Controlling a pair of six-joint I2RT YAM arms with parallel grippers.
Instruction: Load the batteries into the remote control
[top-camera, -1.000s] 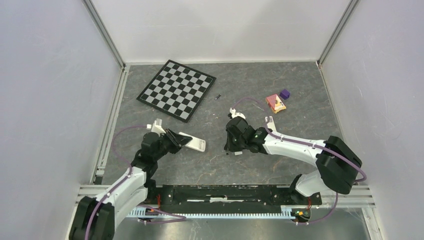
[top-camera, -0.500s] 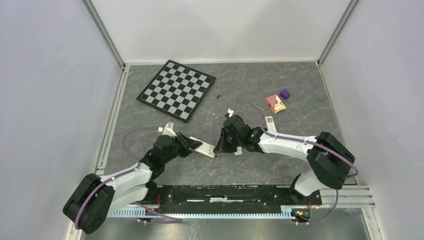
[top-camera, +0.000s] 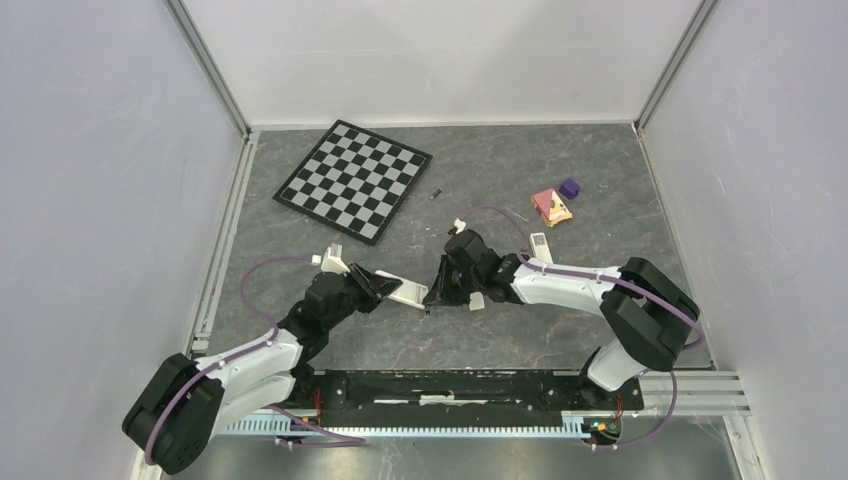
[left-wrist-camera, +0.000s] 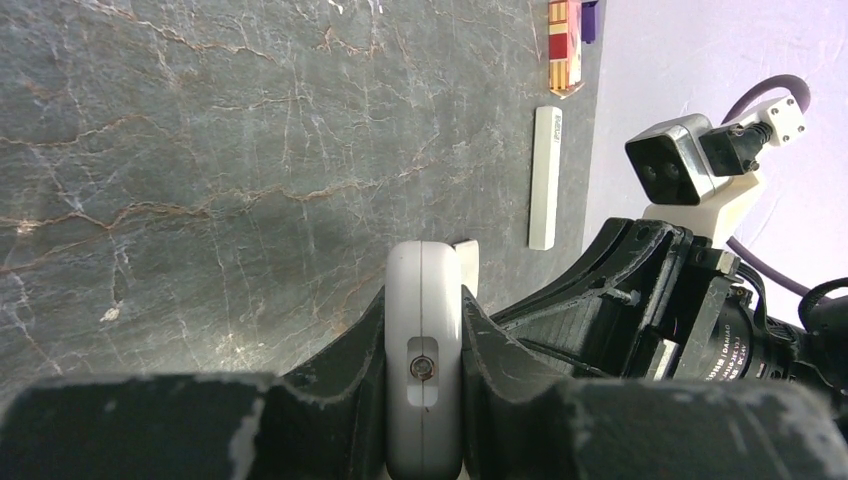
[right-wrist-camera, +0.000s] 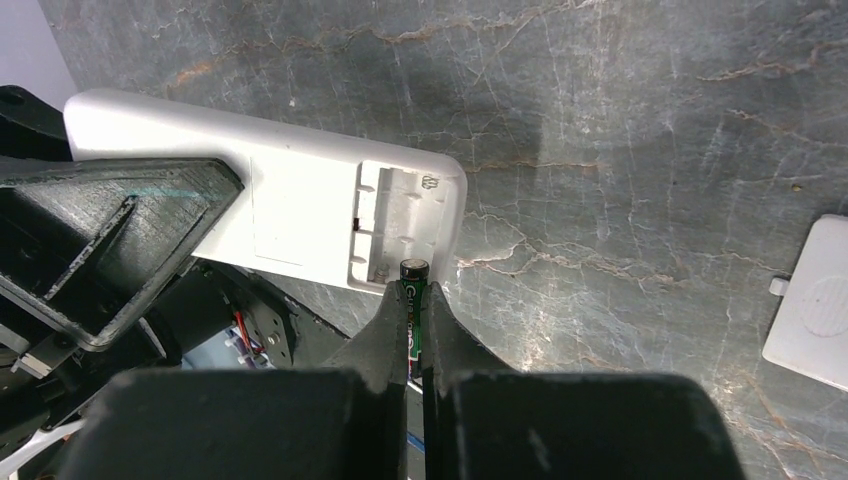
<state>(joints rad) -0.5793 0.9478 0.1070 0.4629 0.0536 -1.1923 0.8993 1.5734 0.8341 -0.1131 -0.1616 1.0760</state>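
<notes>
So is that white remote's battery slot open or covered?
Open: the remote's slot shows bare inside, and a white cover lies apart on the table.

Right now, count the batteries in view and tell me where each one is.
2. One battery is pinched in the right fingers at the remote's open bay; another lies near the chessboard. More may be hidden.

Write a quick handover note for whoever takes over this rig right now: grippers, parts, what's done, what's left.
Left gripper: shut on the remote, back side up, battery bay open and apparently empty.
Right gripper: shut on a battery, its tip at the bay's edge.
Cover: off, lying on the table.
Spare battery: on the table beside the chessboard.
Done: cover removed, first battery picked up.
Left: seat this battery, fetch and seat the spare, probably refit the cover.
</notes>
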